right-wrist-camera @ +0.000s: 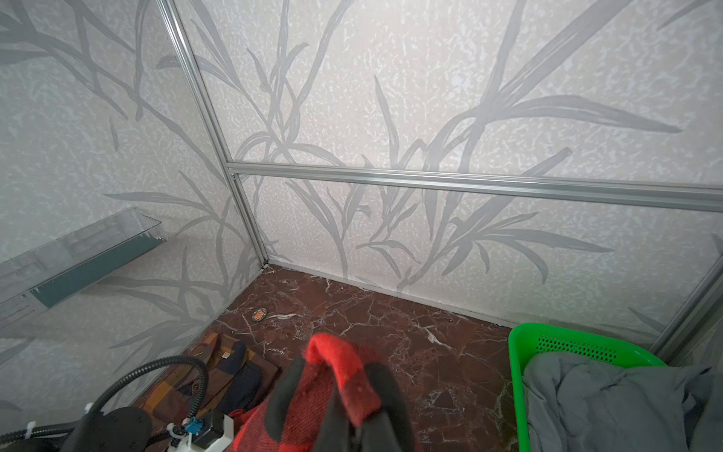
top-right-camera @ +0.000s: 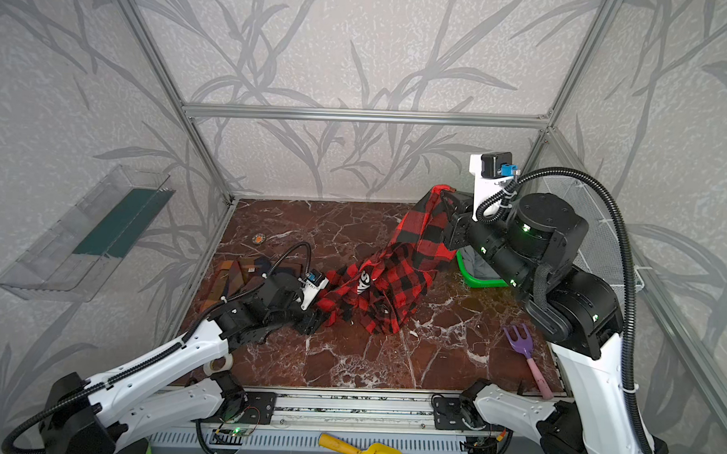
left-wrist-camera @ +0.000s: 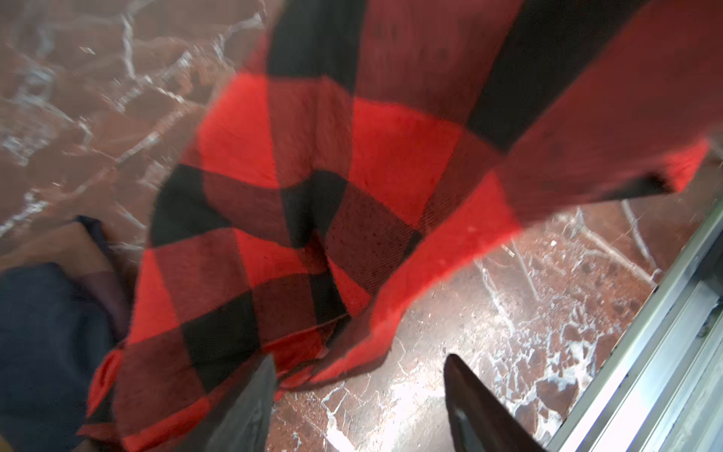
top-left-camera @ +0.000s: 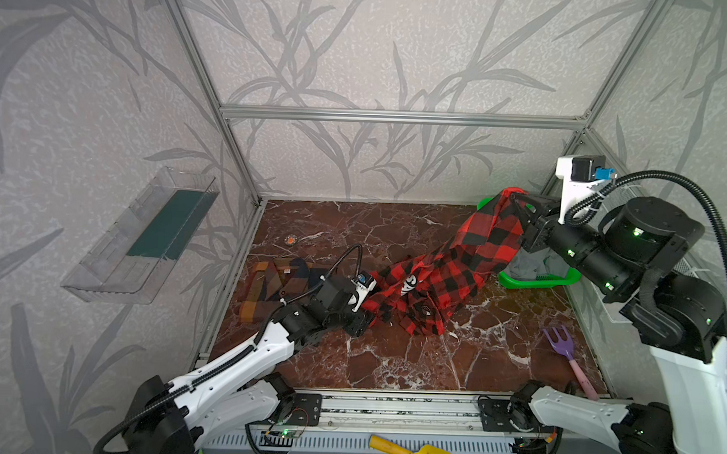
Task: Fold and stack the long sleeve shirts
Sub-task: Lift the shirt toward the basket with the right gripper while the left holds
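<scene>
green basket (right-wrist-camera: 567, 344) holding grey cloth (right-wrist-camera: 606, 399); right hand (top-left-camera: 518, 202) gripping red-black shirt (top-left-camera: 443, 276), left hand (left-wrist-camera: 360, 364) wide

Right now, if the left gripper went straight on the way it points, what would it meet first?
Most likely the red-and-black shirt: its edge lies just ahead of the open left gripper, in the wrist view. Whether they already touch, I cannot tell.

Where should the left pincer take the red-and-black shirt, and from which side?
Take the low edge of the red-and-black shirt resting on the table, coming in low from the left. The right pincer holds the other end raised, so this edge lies loose just ahead of the left pincer.
</scene>
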